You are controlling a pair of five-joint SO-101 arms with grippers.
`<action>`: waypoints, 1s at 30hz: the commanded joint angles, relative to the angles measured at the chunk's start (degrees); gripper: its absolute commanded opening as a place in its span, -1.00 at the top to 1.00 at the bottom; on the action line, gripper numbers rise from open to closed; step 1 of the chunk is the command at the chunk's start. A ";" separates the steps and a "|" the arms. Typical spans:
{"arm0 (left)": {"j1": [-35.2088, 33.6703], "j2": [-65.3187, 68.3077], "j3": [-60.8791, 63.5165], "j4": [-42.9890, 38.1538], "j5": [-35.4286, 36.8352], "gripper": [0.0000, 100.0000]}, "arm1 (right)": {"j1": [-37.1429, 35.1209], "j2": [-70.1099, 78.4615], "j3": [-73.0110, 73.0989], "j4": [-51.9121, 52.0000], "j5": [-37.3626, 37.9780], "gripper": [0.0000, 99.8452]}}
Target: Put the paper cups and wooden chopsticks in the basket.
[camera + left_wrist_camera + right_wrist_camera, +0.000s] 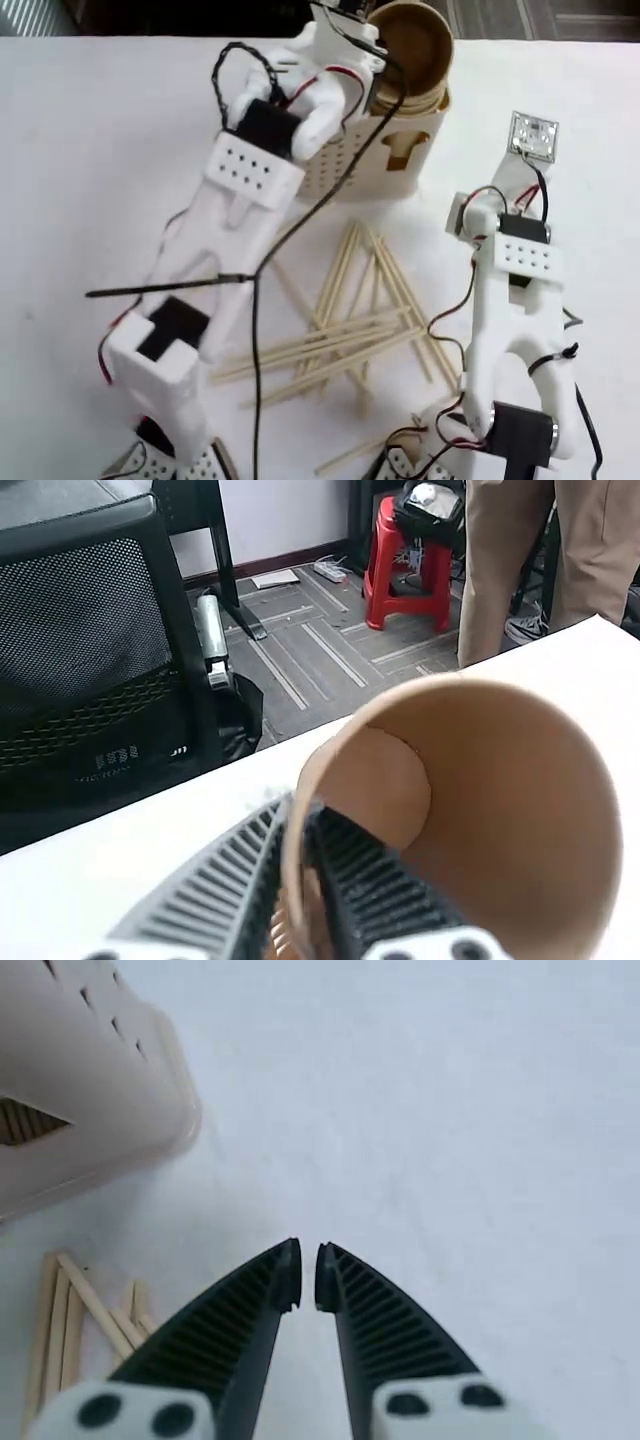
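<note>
While the white bench point(90, 90) carries the perforated basket point(430, 130), seemingly loose, we judge it may skid or tip if the paper cup point(412, 42), pinched by its rim in our left jaws just above the basket, drops off-centre. Wooden chopsticks point(345, 325) lie crossed nearby. Our right jaws, nearly closed and empty, could scatter them.

One basket point(420, 140), upper centre of the high view. One paper cup point(412, 42) shows plainly above it, with cup rims point(408, 98) nested beneath, number unclear. At lower centre, wooden chopsticks point(340, 340): over a dozen, overlapping.
</note>
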 commanded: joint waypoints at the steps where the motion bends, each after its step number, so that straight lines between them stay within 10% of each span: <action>1: 1.54 -0.57 -4.04 -0.44 0.62 0.67 | -0.75 -1.10 -0.44 -1.01 0.00 0.92; 14: 0.66 -1.71 -11.43 4.40 0.62 0.60 | -0.84 -1.01 -0.35 -1.01 0.00 0.92; 30: -4.53 -21.85 -21.19 37.01 -11.16 0.96 | -1.01 -2.86 -5.80 -3.21 -0.62 0.92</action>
